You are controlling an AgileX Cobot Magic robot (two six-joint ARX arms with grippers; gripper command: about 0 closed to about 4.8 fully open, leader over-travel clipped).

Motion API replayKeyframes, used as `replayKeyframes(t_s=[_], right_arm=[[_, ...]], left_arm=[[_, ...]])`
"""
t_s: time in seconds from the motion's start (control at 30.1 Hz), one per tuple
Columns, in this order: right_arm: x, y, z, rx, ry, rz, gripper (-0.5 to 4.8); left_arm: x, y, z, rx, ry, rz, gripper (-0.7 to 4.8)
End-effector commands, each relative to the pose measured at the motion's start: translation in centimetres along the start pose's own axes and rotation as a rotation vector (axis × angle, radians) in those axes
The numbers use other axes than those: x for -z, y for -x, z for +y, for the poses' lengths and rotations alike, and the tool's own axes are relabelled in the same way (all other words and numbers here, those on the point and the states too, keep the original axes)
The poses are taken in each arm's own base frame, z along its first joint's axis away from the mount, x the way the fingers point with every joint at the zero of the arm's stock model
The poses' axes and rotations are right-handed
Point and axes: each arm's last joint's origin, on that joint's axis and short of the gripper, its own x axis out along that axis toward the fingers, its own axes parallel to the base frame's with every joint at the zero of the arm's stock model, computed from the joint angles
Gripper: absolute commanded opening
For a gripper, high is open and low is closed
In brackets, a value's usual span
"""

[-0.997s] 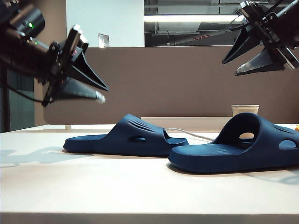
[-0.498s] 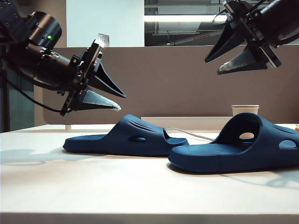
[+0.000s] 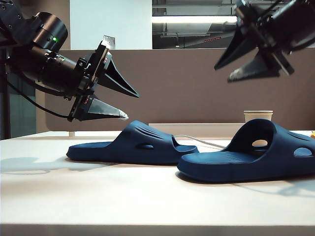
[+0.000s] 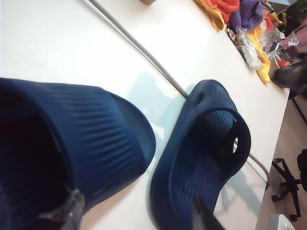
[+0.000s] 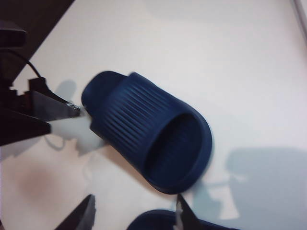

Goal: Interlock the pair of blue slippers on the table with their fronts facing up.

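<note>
Only the left wrist view shows clutter point(image 4: 249, 28) past the slippers point(image 3: 133, 144); both lie lengthwise left-right. Left gripper point(image 3: 129, 104) and right gripper point(image 3: 222, 70) gape empty above.

Left slipper point(image 3: 130, 144): dark navy throughout; strap carries fine parallel ribbing; footbed of the same navy. Right slipper point(image 3: 256, 152): matching navy, ribbed strap, footbed with fine ridged texture. Desk point(image 3: 147, 201): plain white, faintly pinkish in the exterior view, no pattern. Partition panel point(image 3: 197, 88): flat grey-brown. Cable point(image 4: 144, 50) on desk: pale grey. Paper cup point(image 3: 258, 116): off-white. Left gripper point(image 3: 129, 104) and right gripper point(image 3: 224, 72): black bodies, jaws black with pale grey tips. Cloth pile point(image 4: 240, 17): yellow, orange, purple.
</note>
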Motion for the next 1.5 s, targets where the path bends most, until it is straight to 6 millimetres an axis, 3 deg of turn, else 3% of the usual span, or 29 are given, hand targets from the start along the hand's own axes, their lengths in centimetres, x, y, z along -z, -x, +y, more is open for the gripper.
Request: replayKeyframes(t_s=[0.03,0.37,0.6,0.96,1.16,1.5], right_arm=[[0.5,-1.3,-1.0,-0.009,-0.048,0.038,2.12],[1.4,-5.0,-3.5,-0.062,-0.138,0.1,2.12],[1.2,-5.1,-3.5,-0.08,-0.125,0.084,2.12],[1.3,-5.5,-2.8,-0.124,-0.113,0.097,2.12],[1.3,-5.7,-2.3,-0.155,-0.102,0.104,2.12],[1.2,-6.3,-0.9,-0.256,0.001,0.093,2.11]], left_arm=[[-0.2,0.1,-0.1,0.0,-0.014,-0.008,2.74],[-1.9,1.7,0.5,-0.094,-0.007,-0.017,2.73],[-2.6,3.9,2.0,-0.326,0.008,0.026,2.74],[-1.6,6.9,4.4,-0.467,0.096,0.088,2.74],[-0.8,7.1,5.2,-0.459,0.159,0.13,2.79],[0.6,5.5,7.5,-0.411,0.223,0.187,2.79]])
